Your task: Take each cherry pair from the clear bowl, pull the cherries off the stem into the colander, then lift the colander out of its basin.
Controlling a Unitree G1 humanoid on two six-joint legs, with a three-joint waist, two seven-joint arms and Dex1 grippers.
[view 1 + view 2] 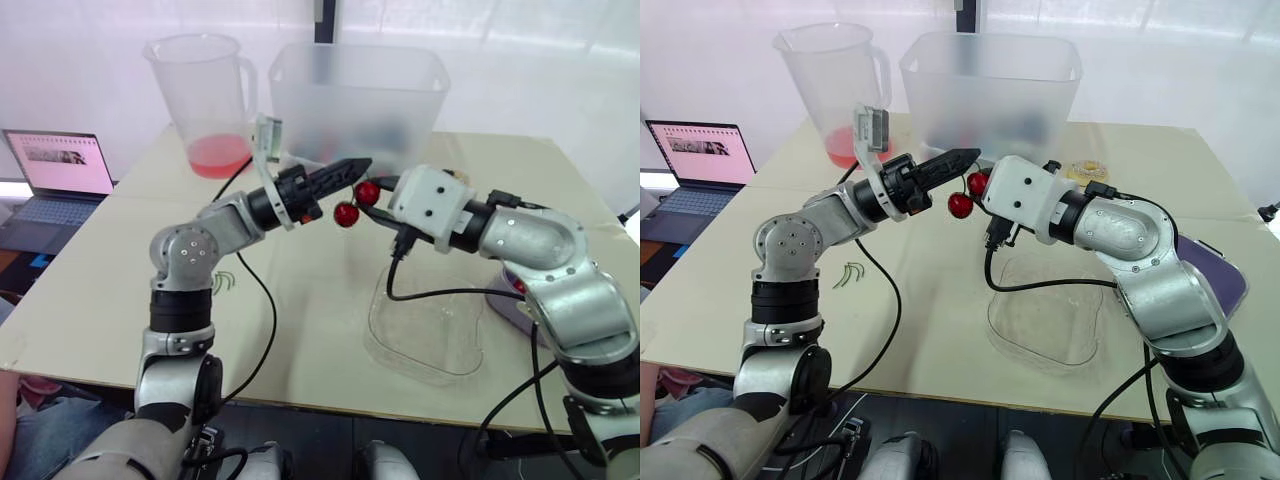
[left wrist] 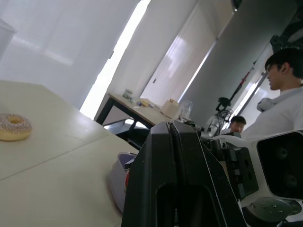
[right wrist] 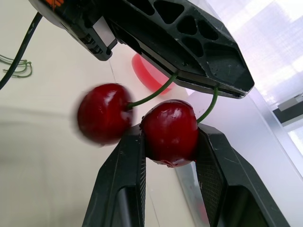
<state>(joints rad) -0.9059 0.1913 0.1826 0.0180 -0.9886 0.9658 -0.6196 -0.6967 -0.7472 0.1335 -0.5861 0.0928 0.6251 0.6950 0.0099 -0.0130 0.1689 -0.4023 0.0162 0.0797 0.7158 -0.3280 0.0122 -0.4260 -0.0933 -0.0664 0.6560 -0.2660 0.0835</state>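
Note:
A pair of red cherries hangs on green stems above the table. My left gripper [image 1: 358, 167] is shut on the stems [image 3: 156, 93] where they join. My right gripper [image 3: 170, 142] is shut on one cherry [image 3: 169, 131]. The other cherry [image 3: 104, 113] hangs free beside it, lower and to the left [image 1: 346, 214]. The clear bowl [image 1: 400, 350] sits on the table below the right arm, and I see no cherries in it. A purple and white colander in its basin [image 1: 1218, 278] stands at the right, partly hidden behind my right arm.
A frosted tub [image 1: 355, 95] and a pitcher [image 1: 205, 100] with red liquid stand at the back. A donut [image 1: 1087, 168] lies behind my right arm. Loose green stems [image 1: 850, 272] lie left of centre. An open laptop [image 1: 50, 180] is off the table's left edge.

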